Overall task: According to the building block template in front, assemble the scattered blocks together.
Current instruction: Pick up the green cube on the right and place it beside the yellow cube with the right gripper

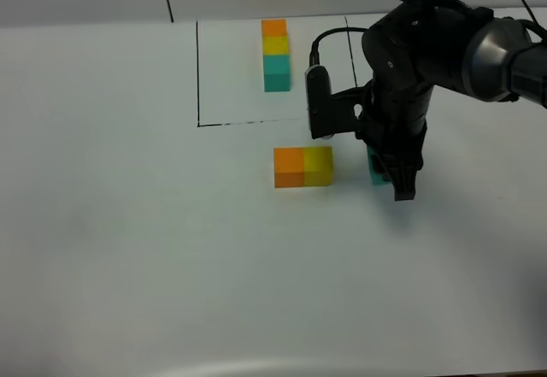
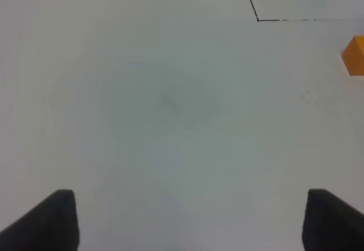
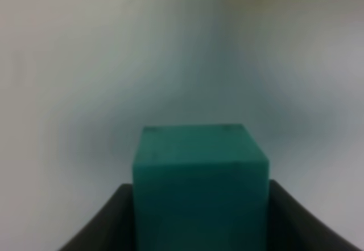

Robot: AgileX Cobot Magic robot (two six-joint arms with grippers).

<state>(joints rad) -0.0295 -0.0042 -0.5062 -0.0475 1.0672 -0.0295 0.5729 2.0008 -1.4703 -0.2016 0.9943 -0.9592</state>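
Overhead, the right claw (image 1: 386, 176) hides most of the teal cube (image 3: 199, 165) it clamps; left claw (image 2: 190, 205) gapes empty.

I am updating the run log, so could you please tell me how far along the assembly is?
Done: the orange cube and yellow cube sit joined, matching the first two colours of the template. In hand: the right gripper is shut on the teal cube, a gap away from the yellow one. Remaining: setting teal against yellow's free side. The left gripper is open, empty.
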